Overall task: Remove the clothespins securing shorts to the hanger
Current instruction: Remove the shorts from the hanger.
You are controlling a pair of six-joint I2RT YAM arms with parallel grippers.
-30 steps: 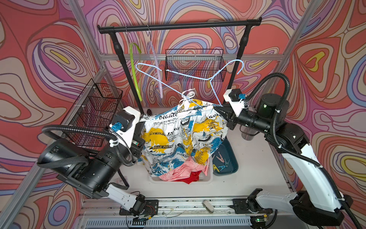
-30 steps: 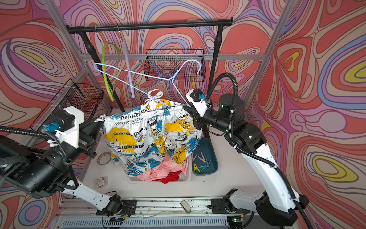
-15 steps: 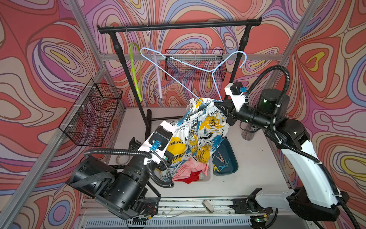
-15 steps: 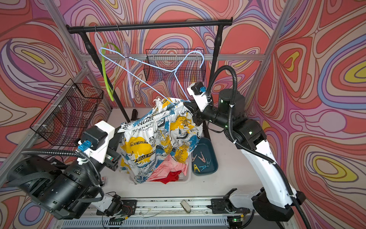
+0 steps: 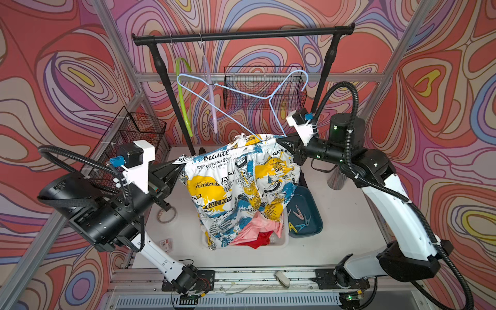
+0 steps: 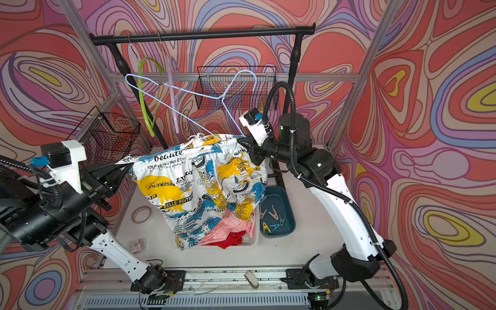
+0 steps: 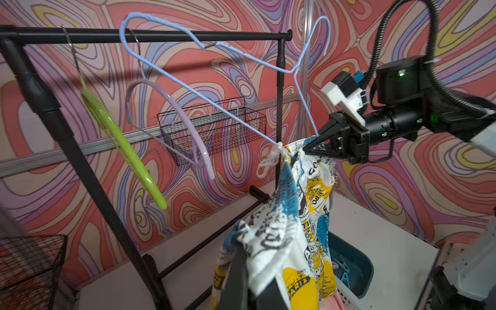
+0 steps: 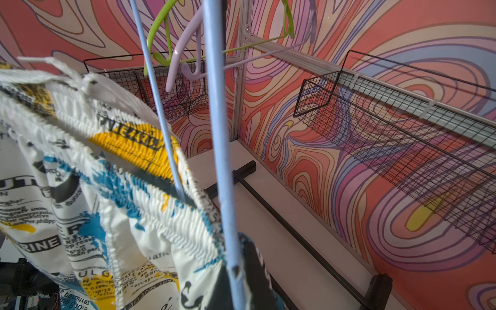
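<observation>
Both top views show newspaper-print shorts [image 5: 241, 188] [image 6: 193, 188] stretched, waistband clamped in left jaws and right jaws.

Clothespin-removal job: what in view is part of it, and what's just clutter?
Job:
- printed shorts, pinched by left gripper
- blue hanger, pinched by right gripper
- clothespins in tray
- pink shorts, red shorts in basket

Lying about:
- tape roll
- green hanger
- lilac hanger
- metal cup
- wire baskets
</observation>
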